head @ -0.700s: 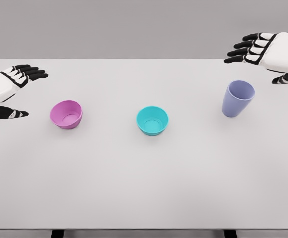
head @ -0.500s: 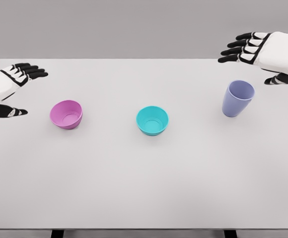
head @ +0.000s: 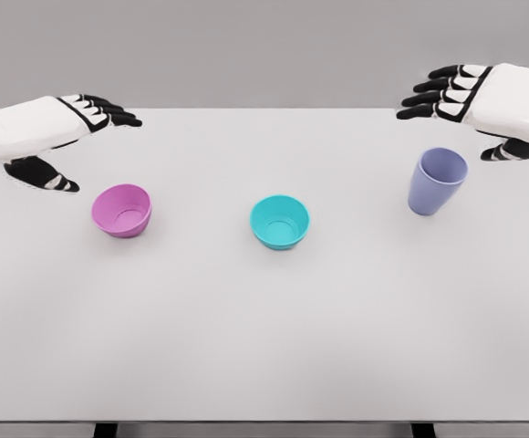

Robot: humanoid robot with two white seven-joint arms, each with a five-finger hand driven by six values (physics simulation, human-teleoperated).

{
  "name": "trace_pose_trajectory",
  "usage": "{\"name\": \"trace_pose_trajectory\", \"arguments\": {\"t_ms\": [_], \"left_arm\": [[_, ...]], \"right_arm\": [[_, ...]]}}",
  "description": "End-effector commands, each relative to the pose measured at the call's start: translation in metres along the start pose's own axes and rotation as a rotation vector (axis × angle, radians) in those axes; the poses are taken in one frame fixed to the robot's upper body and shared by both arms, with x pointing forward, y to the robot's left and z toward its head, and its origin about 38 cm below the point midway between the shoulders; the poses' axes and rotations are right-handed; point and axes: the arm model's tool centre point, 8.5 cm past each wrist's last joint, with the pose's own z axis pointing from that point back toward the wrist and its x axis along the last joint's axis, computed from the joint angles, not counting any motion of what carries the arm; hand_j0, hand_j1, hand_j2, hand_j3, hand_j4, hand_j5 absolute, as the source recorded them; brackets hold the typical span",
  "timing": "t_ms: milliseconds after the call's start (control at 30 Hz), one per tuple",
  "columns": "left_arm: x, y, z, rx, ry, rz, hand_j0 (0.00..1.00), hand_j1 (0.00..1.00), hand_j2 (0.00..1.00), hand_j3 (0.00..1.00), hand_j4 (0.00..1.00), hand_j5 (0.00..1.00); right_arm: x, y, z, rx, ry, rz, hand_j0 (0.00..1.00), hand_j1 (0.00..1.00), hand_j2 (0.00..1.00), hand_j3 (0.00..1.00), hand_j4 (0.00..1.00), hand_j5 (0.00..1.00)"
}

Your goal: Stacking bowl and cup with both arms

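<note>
Bowls and cup are sitting apart in a row on your white table [head: 264, 338]: the round pink plastic bowl [head: 122, 210] at left, the round teal plastic bowl [head: 280, 221] in the middle, the tall lavender plastic cup [head: 437, 181] at right, all upright. Your left hand [head: 41, 137] is hovering open, fingers spread, just beyond the pink bowl. Your right hand [head: 483, 100] is hovering open above the far side of the cup, gripping nothing.

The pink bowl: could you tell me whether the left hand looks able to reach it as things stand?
Probably yes: the left hand hovers open just up-left of the pink bowl, with nothing between them; the teal bowl stands well aside.
</note>
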Motion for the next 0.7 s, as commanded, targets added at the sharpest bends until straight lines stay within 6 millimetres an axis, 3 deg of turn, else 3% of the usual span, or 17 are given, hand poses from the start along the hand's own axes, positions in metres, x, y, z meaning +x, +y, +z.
{"name": "trace_pose_trajectory", "arguments": {"t_ms": [0,100,200,367,667], "left_arm": [[-0.004,-0.046,-0.020,-0.147,0.111,0.147,1.00,1.00,1.00,1.00,1.00,1.00],[-0.015,-0.055,-0.021,-0.175,0.247,0.233,1.00,1.00,1.00,1.00,1.00,1.00],[-0.012,-0.060,-0.020,-0.198,0.241,0.222,1.00,1.00,1.00,1.00,1.00,1.00],[-0.007,-0.061,-0.021,-0.214,0.229,0.210,1.00,1.00,1.00,1.00,1.00,1.00],[-0.004,-0.069,-0.030,-0.244,0.236,0.161,1.00,1.00,1.00,1.00,1.00,1.00]], "right_arm": [[-0.001,0.000,0.003,0.009,0.007,-0.001,1.00,1.00,1.00,1.00,1.00,1.00],[-0.001,-0.004,0.003,0.000,0.007,0.004,1.00,1.00,1.00,1.00,1.00,1.00],[-0.002,-0.007,0.003,-0.007,0.010,0.011,1.00,1.00,1.00,1.00,1.00,1.00],[0.008,0.001,-0.022,-0.071,-0.049,-0.032,1.00,1.00,1.00,1.00,1.00,1.00],[0.009,0.013,-0.025,-0.050,-0.055,-0.059,1.00,1.00,1.00,1.00,1.00,1.00]]}}
